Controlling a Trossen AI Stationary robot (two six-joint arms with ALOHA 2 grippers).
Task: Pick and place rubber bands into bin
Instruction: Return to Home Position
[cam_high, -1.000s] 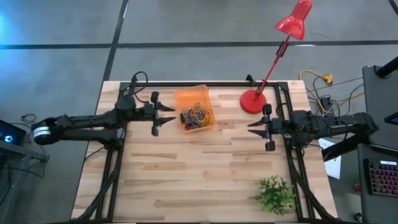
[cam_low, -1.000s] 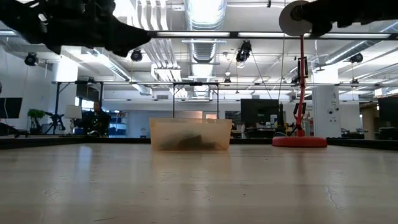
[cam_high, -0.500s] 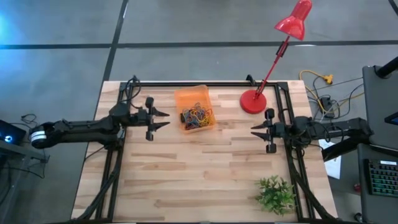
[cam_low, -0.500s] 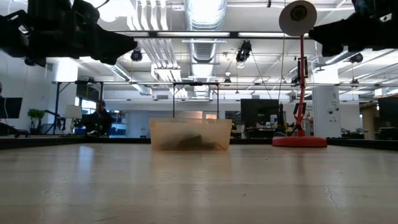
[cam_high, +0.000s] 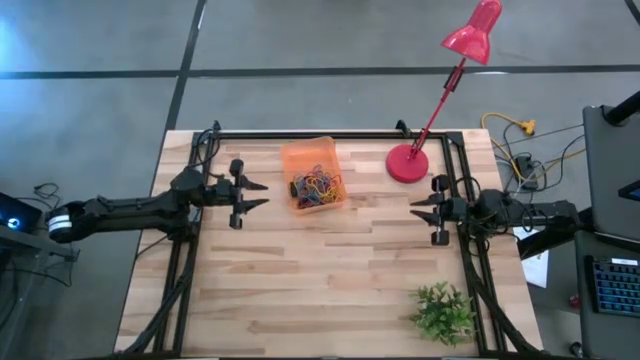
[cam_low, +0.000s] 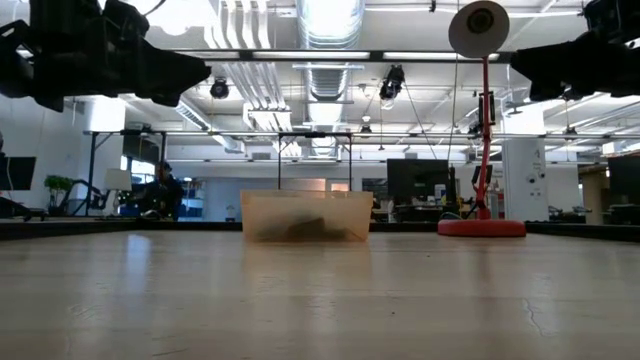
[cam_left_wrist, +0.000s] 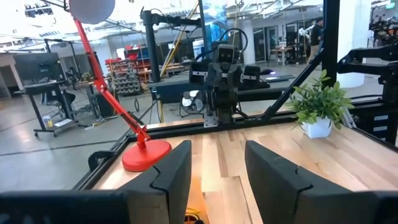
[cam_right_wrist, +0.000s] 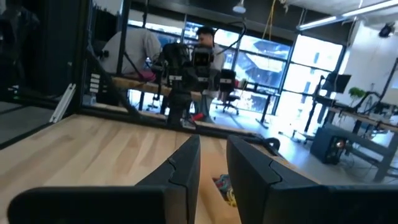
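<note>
The bin (cam_high: 313, 175), translucent orange, stands on the far middle of the table and holds a heap of coloured rubber bands (cam_high: 318, 187). In the low view the bin (cam_low: 306, 215) shows the bands as a dark mass inside. My left gripper (cam_high: 262, 194) hovers open, left of the bin, its fingers level and pointing toward it. My right gripper (cam_high: 413, 210) hovers open, well to the right of the bin and near the lamp base. Both hold nothing. A few bands (cam_right_wrist: 222, 183) show past the right fingers.
A red desk lamp stands by its round base (cam_high: 407, 163) at the far right, its arm leaning out over the far edge. A small potted plant (cam_high: 442, 312) sits at the near right corner. A black frame borders the table's sides. Bare wood lies across the near half.
Both grippers have drawn back from the bin, staying above the table. The left one moved toward the table's left edge, the right one toward its right edge. The bin and the bands have stayed where they were.
</note>
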